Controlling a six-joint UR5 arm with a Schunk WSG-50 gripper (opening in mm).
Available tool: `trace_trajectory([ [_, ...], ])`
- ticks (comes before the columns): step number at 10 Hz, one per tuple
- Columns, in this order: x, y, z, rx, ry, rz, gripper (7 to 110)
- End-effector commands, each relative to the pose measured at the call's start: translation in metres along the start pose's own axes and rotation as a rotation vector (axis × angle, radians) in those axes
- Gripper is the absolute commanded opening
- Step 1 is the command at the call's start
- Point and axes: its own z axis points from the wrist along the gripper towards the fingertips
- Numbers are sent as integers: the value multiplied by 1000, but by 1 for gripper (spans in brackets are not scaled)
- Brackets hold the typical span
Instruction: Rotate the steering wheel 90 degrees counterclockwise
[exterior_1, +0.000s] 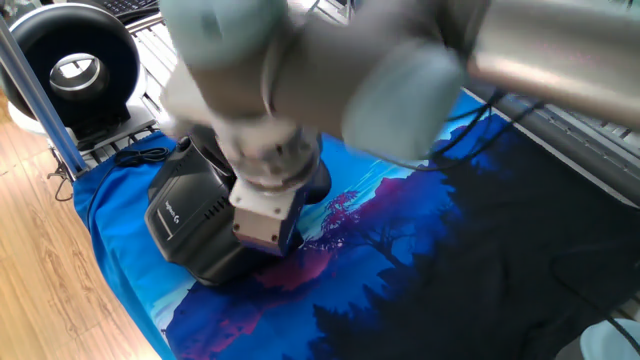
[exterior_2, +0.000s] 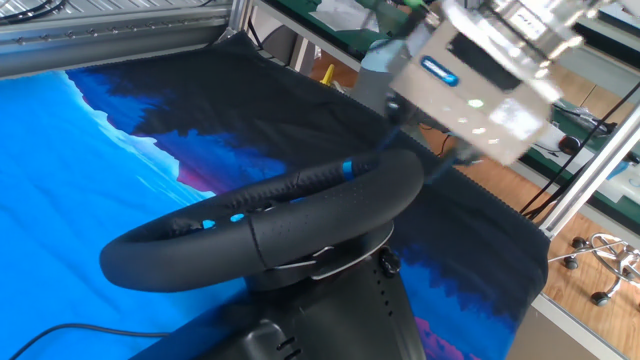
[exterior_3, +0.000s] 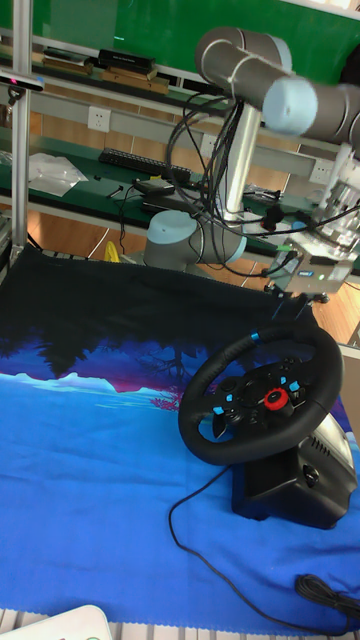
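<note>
Black rim of the steering wheel (exterior_3: 262, 395) is seen on its base at the cloth-covered surface (exterior_3: 80, 440), toward four o'clock. The hand (exterior_3: 291, 312) is placed just above the rim's one o'clock edge; its opening cannot be told.

Wood floor (exterior_1: 40, 260) beside table — blue/black landscape cloth (exterior_3: 90, 440) on top; green wall (exterior_3: 150, 30), alu frame post (exterior_3: 20, 120), cluttered shelf (exterior_3: 110, 160) behind.

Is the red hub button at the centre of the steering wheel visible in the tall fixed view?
Yes, the red hub button shows plainly at the centre of the steering wheel, ringed by the black rim.
</note>
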Motion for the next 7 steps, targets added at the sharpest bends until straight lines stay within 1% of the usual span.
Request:
trace_trajectory([
  [1, 60, -31, -45, -24, 229, 51, 22],
  [2, 84, -43, -54, 10, 311, 96, 22],
  [3, 93, -56, -56, 56, 329, 149, 22],
  [4, 87, -64, -49, 32, 268, 217, 22],
  [5, 81, -73, -48, -35, 211, 269, 22],
  [6, 60, -92, -46, -104, 93, 316, 22],
  [7, 32, -110, -45, -163, -26, 340, 22],
])
